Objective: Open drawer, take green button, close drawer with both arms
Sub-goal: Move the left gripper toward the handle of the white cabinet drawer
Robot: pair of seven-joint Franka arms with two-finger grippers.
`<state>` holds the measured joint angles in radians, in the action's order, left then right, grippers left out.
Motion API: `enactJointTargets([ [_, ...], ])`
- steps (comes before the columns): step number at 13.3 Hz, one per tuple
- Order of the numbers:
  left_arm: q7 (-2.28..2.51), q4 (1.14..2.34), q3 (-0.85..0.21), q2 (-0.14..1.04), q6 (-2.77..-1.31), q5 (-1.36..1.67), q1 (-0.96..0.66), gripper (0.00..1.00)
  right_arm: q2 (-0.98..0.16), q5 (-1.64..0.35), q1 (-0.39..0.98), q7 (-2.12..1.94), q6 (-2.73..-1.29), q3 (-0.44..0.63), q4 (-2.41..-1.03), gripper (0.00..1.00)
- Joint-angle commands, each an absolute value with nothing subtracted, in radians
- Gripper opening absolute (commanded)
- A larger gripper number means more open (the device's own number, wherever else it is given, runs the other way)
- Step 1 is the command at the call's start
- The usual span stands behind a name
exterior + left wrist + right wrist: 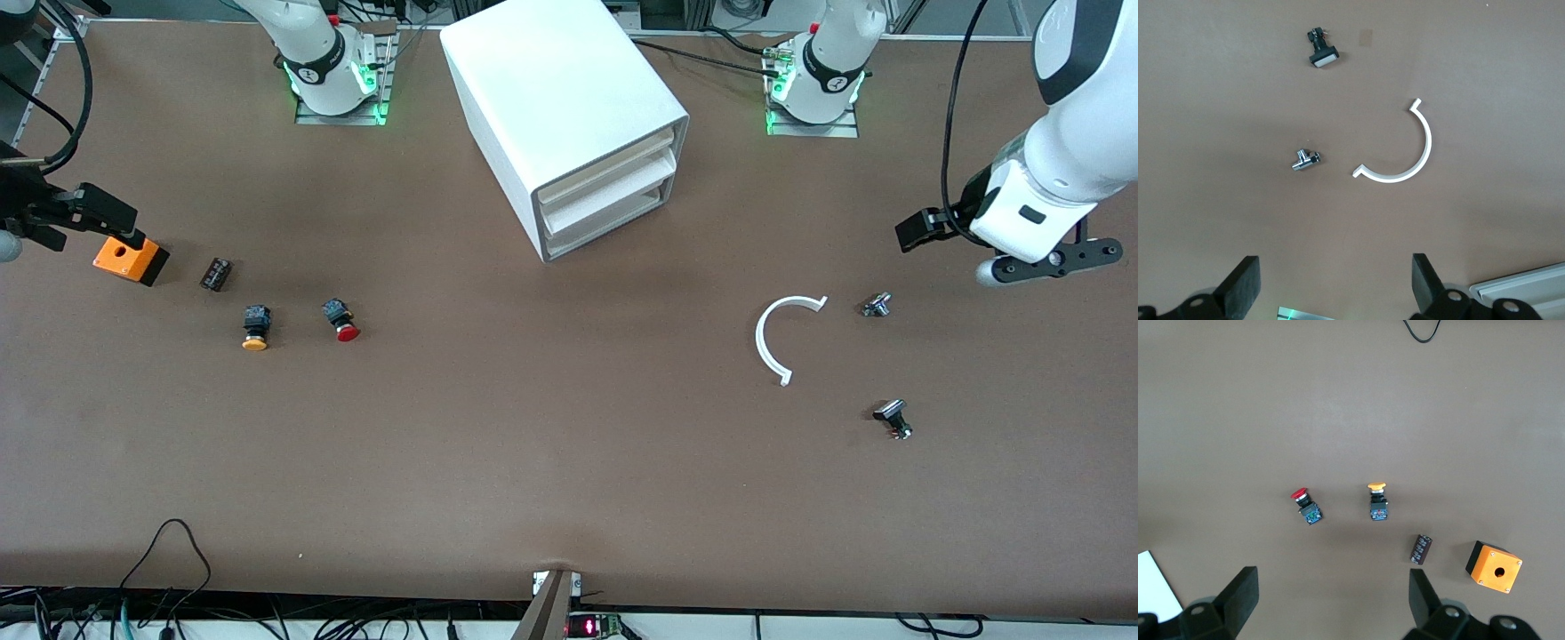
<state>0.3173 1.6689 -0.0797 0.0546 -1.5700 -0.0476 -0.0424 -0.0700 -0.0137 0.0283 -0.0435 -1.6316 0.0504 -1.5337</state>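
Note:
The white box cabinet point(560, 107) stands at the table's middle, near the arms' bases. Its drawers are shut; the lowest drawer point(613, 224) sits flush. No green button shows in any view. My left gripper point(1053, 260) hangs open and empty over the table at the left arm's end, its fingers wide apart in the left wrist view point(1335, 261). My right gripper point(53, 218) is open and empty beside the orange box point(131, 259); it also shows open in the right wrist view point(1333, 575).
A yellow-capped button point(255, 327), a red-capped button point(340, 320) and a small dark block point(215, 274) lie toward the right arm's end. A white C-shaped piece point(782, 338), a small metal part point(877, 305) and a black white-capped part point(892, 418) lie toward the left arm's end.

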Motion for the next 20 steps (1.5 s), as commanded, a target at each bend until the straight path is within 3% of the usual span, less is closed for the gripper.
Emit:
enactJointTargets([
  [1,0.272,1.649,-0.080,0.116,-1.546,-0.060,-0.034,1.00,-0.072,-0.018,0.029,-0.031,-1.621,0.049,-1.528,1.00],
  [5,0.198,1.655,-0.072,0.202,-1.543,0.019,-0.029,1.00,-0.141,-0.012,0.034,-0.032,-1.629,0.040,-1.529,1.00],
  [13,0.066,1.818,-0.075,0.400,-1.569,0.501,-0.046,1.00,-0.189,-0.008,0.051,-0.044,-1.643,0.040,-1.526,1.00],
  [17,-0.115,1.908,-0.080,0.442,-1.646,0.677,-0.109,1.00,-0.193,-0.006,0.041,-0.044,-1.675,0.041,-1.526,1.00],
  [20,-0.442,2.026,-0.080,0.482,-1.784,0.855,-0.147,1.00,-0.202,0.006,0.046,-0.061,-1.681,0.051,-1.529,1.00],
])
